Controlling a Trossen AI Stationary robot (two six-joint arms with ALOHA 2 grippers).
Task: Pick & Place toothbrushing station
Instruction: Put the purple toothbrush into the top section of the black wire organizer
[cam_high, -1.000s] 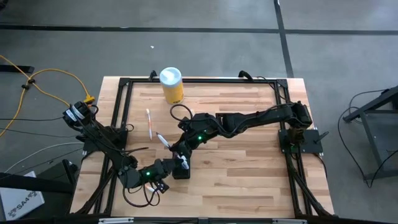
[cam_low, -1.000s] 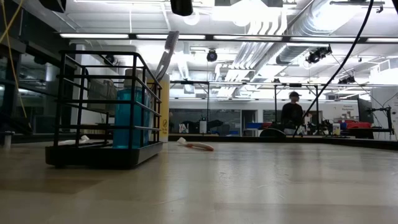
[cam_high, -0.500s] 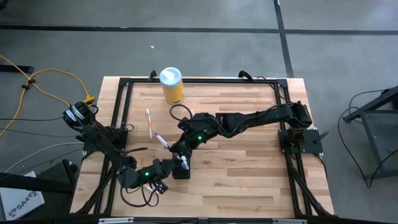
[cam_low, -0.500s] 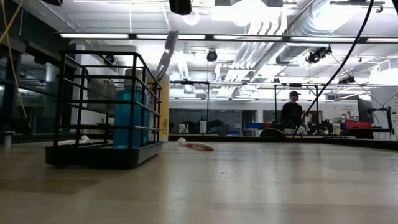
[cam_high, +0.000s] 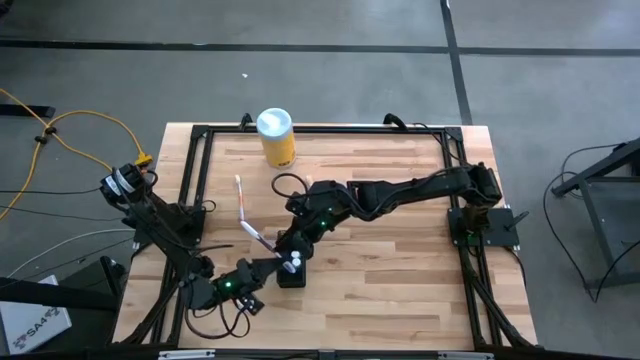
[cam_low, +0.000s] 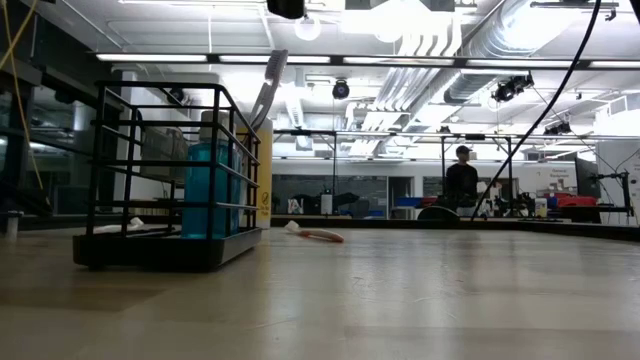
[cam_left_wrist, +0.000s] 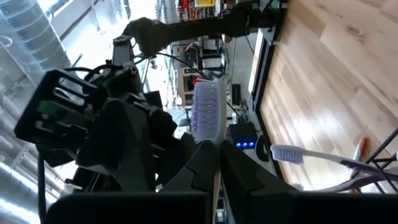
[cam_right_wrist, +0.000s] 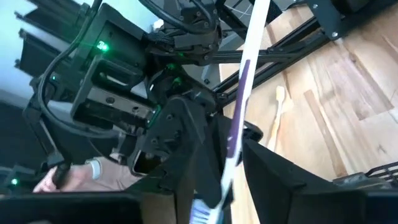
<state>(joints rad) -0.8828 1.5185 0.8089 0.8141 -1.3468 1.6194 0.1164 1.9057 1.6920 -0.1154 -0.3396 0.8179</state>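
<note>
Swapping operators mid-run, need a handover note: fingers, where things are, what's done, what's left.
Left gripper: fingers shut on the purple toothbrush, next to the station.
Right gripper: over the station, and the same brush runs between its fingers; its grip is unclear.
Toothbrushing station: stands on the table near the middle, with neither gripper holding it.
Orange toothbrush: lies loose on the wood, behind the station.
Yellow canister: upright at the back.
Done: purple brush in hand.
Left: probably seat that brush, collect the orange one, then pick and place the station.
</note>
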